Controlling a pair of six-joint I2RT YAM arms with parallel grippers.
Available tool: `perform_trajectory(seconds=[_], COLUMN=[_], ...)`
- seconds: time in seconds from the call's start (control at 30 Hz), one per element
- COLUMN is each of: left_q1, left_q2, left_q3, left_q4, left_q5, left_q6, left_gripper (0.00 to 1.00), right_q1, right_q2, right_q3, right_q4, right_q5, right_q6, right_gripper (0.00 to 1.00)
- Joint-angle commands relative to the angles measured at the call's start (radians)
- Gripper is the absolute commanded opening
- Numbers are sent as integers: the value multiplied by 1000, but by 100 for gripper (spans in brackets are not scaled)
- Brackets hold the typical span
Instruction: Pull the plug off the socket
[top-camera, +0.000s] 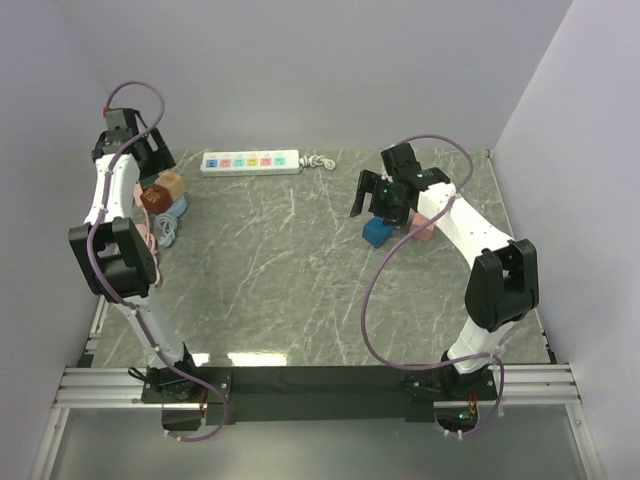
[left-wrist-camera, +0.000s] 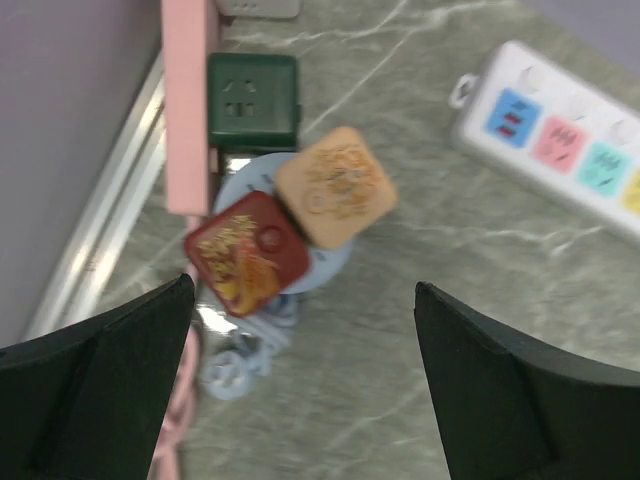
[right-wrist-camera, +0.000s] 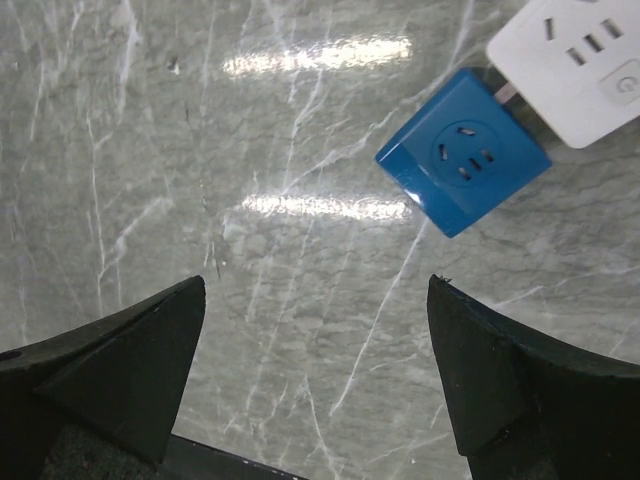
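Both pairs of jaws gape empty, the left gripper (left-wrist-camera: 302, 287) over a red cube (left-wrist-camera: 245, 255) just off the blue end of the socket (top-camera: 250, 162) at the worktop's (top-camera: 300, 290) far side, the right gripper (right-wrist-camera: 315, 285) well off its corded end, so a reach might only shove it aside.
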Motion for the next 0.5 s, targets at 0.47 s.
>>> perform_trajectory(seconds=[0.47], left_q1=[81], left_q2=[138], left_q3=[-64], left_q4=[24], left_q5=[178], left_q6=[282], left_gripper=[91], right_q1=[38], right_q2=[-13], right_q3=[29], right_q4=[-2], right_q5=[-19], right_q6=[-29], right_gripper=[98])
